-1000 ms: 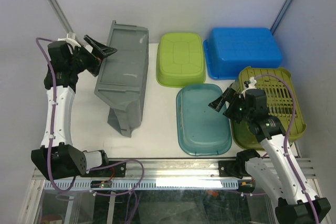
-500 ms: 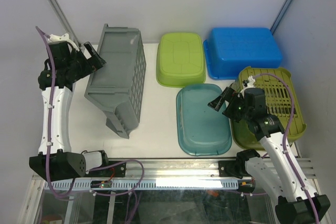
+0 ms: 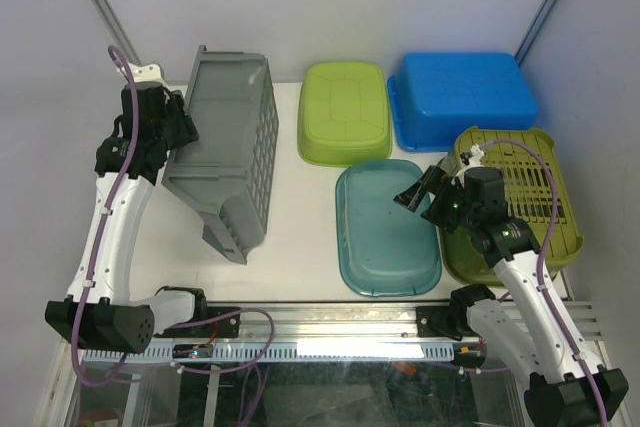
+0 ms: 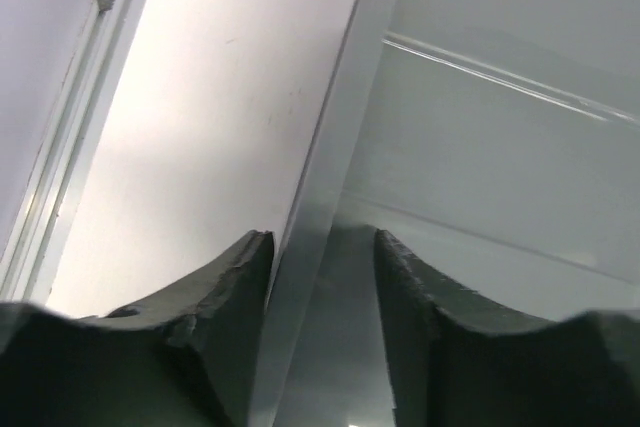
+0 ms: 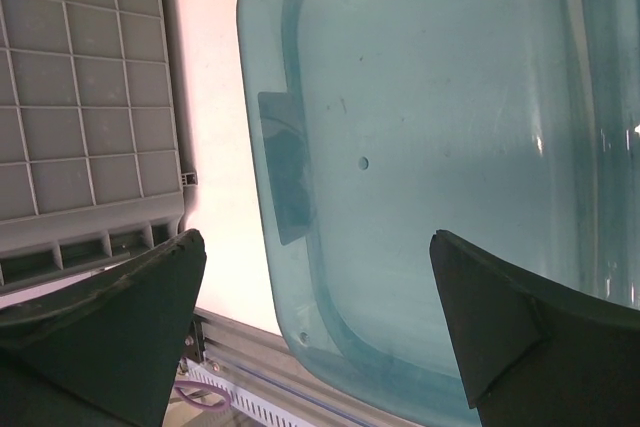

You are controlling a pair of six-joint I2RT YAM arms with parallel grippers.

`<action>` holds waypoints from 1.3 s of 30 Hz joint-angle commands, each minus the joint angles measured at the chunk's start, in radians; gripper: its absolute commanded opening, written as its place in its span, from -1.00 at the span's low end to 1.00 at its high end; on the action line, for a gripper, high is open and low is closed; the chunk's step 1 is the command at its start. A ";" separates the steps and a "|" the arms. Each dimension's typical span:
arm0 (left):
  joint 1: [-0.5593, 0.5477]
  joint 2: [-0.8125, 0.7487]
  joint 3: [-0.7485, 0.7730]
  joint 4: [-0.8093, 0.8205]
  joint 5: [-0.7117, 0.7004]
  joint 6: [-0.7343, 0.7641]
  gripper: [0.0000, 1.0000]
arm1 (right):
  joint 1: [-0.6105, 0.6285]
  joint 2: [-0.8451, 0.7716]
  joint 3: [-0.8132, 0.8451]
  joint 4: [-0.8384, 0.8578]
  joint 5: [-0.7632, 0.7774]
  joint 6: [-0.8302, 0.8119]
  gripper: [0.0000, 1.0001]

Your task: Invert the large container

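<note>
The large container [image 3: 225,147] is leaning on one long side near the left edge of the desk [image 3: 300,247], likely mid-flip. The left tool [image 4: 320,239] is clamping its rim to lever it over, while the right tool [image 5: 315,237] is hanging spread and empty over the teal tub [image 5: 430,147]

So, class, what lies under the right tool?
The teal tub lies directly below the open right tool. Whatever is beneath that tub is covered.

Table [image 3: 300,237]: grey crate [image 3: 225,147], 4 tubs [image 3: 385,227]
</note>
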 commanded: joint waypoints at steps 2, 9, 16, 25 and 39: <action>0.000 0.011 -0.014 -0.001 -0.070 0.026 -0.38 | 0.001 -0.007 -0.013 0.087 -0.076 0.011 0.98; 0.000 0.013 -0.031 -0.008 -0.081 0.033 -0.99 | 0.191 -0.055 -0.151 0.632 -0.263 0.086 0.87; -0.001 0.014 -0.034 -0.013 -0.041 0.015 -1.00 | 0.781 0.250 -0.032 0.923 -0.006 -0.232 0.80; 0.001 0.016 -0.030 -0.041 -0.005 0.006 -1.00 | 1.027 0.701 -0.004 1.500 0.214 -0.553 0.73; 0.003 0.037 -0.035 -0.055 0.068 -0.028 -1.00 | 1.045 1.145 0.098 1.945 0.287 -0.631 0.54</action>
